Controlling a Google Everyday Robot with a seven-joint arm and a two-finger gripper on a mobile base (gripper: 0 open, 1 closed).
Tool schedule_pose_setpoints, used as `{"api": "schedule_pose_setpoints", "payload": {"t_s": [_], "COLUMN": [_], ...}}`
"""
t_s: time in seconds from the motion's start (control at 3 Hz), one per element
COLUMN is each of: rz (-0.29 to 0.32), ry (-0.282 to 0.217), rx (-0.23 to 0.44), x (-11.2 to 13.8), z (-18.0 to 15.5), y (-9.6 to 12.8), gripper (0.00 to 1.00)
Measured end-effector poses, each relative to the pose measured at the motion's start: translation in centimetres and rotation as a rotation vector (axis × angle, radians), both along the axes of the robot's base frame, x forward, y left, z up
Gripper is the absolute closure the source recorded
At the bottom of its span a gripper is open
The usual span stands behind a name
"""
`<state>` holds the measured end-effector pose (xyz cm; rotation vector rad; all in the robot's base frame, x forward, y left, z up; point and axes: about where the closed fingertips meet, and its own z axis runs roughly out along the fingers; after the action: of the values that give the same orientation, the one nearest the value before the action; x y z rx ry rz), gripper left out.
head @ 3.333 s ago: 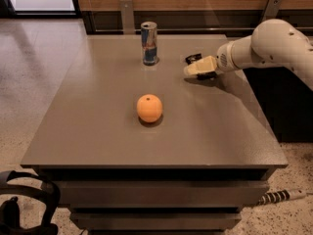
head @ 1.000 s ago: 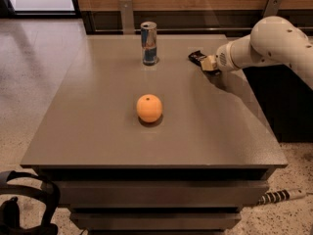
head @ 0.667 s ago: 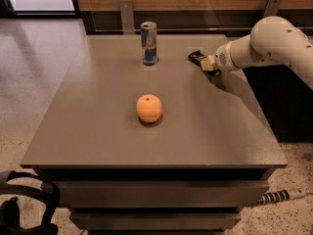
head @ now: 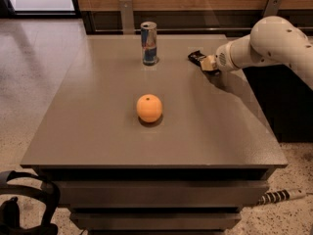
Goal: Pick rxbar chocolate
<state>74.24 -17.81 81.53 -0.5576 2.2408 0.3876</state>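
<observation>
Looking at a flat, dark-wrapped rxbar chocolate (head: 196, 57) on the smooth grey table (head: 98, 131), right against the beige gripper (head: 207, 63) at the far right. Can't tell if gripped.

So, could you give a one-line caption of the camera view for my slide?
The gripper is at the rxbar chocolate, far right on the table; the can and orange stand apart.
</observation>
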Motion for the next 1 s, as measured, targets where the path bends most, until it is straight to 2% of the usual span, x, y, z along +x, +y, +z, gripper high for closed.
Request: {"api": "schedule_pose_setpoints", "payload": {"t_s": [1.0], "rz": [0.0], "ry": [0.0], "rx": [0.0], "x": [0.0], "z": [0.02], "y": [0.01], "gripper": [1.0]}}
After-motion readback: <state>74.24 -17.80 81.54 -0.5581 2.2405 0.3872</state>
